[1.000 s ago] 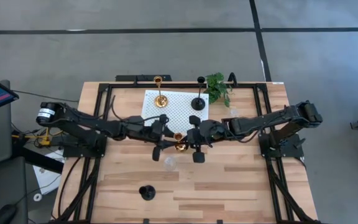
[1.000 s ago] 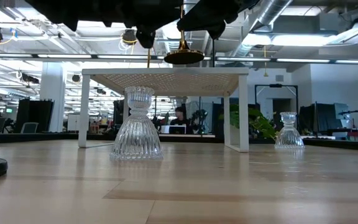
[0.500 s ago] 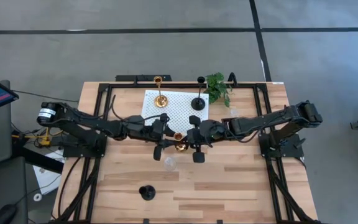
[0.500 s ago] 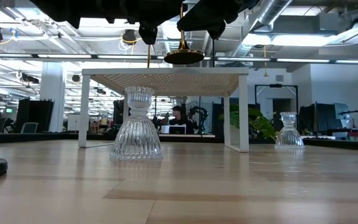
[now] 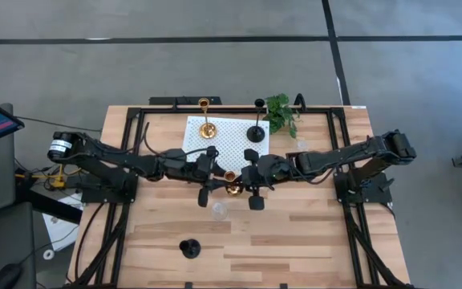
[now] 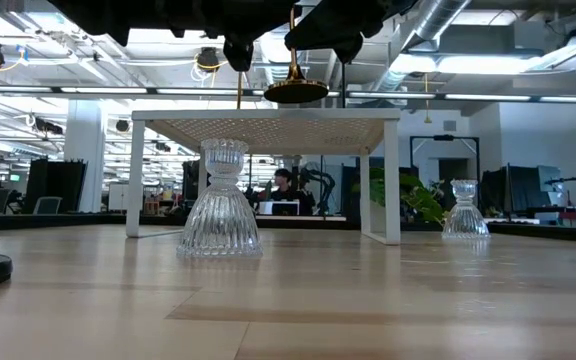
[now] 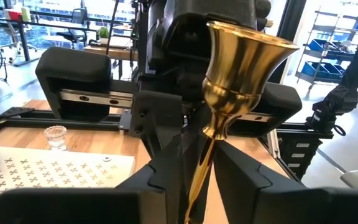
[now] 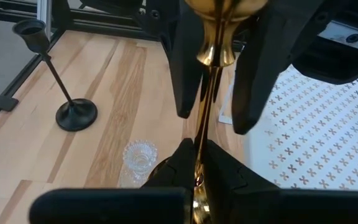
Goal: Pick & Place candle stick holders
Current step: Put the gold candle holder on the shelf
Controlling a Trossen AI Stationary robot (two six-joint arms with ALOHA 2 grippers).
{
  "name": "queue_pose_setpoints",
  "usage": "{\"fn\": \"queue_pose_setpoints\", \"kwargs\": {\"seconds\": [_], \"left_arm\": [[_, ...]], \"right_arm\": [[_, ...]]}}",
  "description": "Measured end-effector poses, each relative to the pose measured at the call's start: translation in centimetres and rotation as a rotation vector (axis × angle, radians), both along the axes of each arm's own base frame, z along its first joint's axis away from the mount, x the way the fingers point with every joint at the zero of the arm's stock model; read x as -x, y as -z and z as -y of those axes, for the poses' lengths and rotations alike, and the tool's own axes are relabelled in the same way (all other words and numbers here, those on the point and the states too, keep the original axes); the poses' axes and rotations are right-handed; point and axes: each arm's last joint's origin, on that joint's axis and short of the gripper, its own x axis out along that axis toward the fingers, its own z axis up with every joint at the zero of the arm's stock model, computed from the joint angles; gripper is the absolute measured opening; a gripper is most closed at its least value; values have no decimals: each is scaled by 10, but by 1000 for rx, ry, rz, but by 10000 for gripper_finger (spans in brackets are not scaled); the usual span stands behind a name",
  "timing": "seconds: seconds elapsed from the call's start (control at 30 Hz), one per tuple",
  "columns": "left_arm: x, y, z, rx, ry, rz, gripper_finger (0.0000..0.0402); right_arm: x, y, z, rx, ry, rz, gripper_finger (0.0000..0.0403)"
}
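- Handover mid-table: gold candle stick holder is held in the air at frame centre of the high view, between left gripper and right gripper, which face each other.
- Low view: its round base hangs at top centre, above the white perforated stand top, touching nothing below. Long axis upright, stem vertical.
- Right wrist view: right gripper fingers are clamped tight on the slim stem at lower centre of frame, cup at top centre.
- Left wrist view: left gripper fingers stand narrow, one on each side of the same stem at lower centre, cup at upper centre. Can't tell if the pads actually touch the stem; looks like a near-closed straddle.
- Key relation: the stem runs between both pairs of fingers, crossways to both arms' reach. Both are at the stem, neither nearer. My read: the next step needs a firm left grip before the right lets go.
- Others, high view: second gold holder on the stand at upper centre, tall black holder just right of it, short black holder at lower centre, clear glass holder below the grippers, another glass holder at right in the low view.
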Motion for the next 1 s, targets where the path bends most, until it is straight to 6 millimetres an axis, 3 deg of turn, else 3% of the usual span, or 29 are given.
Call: {"fn": "queue_pose_setpoints", "kwargs": {"seconds": [0.27, 0.53, 1.0], "left_arm": [[0, 0, 0, -45, -6, 7, 15], [0, 0, 0, -61, -9, 9, 23], [0, 2, 0, -75, -10, -7, 13]], "right_arm": [[0, 0, 0, -6, 0, 0, 9], [0, 0, 0, -2, -1, 0, 16], [12, -11, 1, 4, -4, -12, 109]]}}
